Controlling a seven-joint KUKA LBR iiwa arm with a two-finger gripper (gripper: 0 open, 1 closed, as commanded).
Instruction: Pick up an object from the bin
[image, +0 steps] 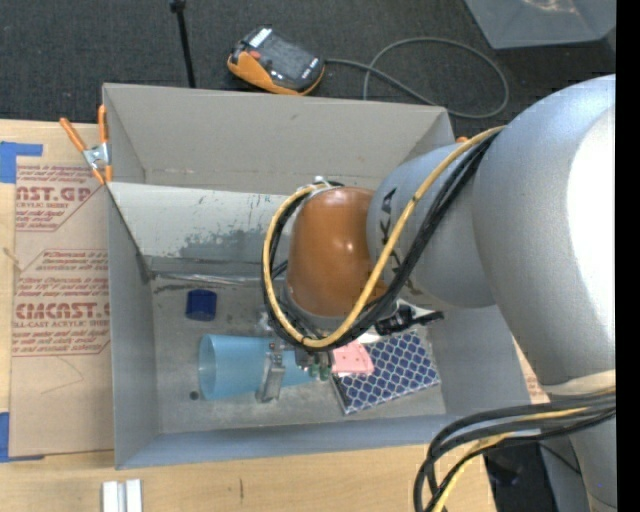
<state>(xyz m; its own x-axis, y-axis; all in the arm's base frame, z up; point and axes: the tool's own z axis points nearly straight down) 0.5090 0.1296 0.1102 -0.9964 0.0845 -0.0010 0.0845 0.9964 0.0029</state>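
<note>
Camera view is showing the grey bin (130, 330), and at the left a small dark-blue block (200, 304) is sitting alone. Next, a pale-blue plastic cup (228, 367) is lying on its side, long axis running left to right, mouth facing left. The gripper (288, 372) is hanging at the cup's right-hand end; whether the claw is open or closed cannot be told. Just right of it, a pink block (352, 360) is lying against a blue diamond-patterned pad (395, 375).

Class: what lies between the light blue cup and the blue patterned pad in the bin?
Camera view: the gripper stands at the light blue cup's right end, and a small pink block lies at the blue patterned pad's left corner.
</note>
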